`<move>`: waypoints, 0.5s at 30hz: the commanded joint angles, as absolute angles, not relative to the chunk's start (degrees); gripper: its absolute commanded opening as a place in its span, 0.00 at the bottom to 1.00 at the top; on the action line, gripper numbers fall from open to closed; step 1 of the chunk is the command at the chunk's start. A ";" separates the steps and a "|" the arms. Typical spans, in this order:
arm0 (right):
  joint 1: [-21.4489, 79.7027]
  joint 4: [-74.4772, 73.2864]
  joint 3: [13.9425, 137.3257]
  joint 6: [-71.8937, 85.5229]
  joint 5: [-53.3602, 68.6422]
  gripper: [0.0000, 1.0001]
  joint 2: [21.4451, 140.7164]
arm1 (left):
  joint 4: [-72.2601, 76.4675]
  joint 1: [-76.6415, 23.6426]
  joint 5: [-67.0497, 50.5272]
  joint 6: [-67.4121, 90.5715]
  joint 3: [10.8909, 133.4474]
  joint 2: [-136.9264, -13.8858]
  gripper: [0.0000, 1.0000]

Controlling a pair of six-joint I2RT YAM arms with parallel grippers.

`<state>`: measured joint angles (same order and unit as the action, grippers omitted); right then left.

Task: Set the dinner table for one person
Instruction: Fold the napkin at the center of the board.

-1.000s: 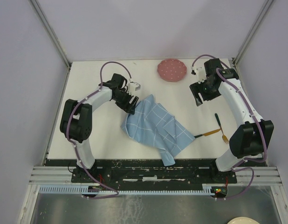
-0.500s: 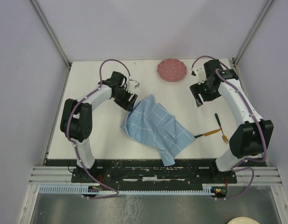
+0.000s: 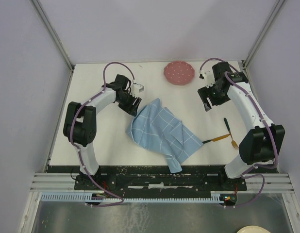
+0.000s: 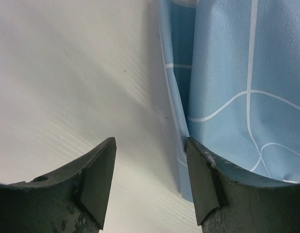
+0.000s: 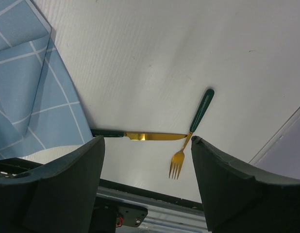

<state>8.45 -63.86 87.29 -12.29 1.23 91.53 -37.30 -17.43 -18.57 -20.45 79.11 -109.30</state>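
Looks like the mat-flattening step. The left gripper [image 4: 150, 145] has its jaws apart at the edge of the rumpled blue grid-patterned cloth placemat [image 3: 162, 133], holding nothing. The right gripper [image 5: 147, 145] hangs open too. The big matte white square dinner table [image 3: 106, 141] spreads under everything. Next move is probably pinching that edge and pulling it flat.

On the dinner table [image 3: 104, 145] the cloth [image 3: 159, 131] lies central, plate [image 3: 179, 73] behind, knife [image 3: 215, 140] and fork [image 3: 229, 132] right.
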 commanded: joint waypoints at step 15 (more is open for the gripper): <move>8.08 -63.11 88.38 -12.82 0.42 0.80 89.48 | -37.80 -20.95 -19.79 -19.09 80.12 -107.32 0.59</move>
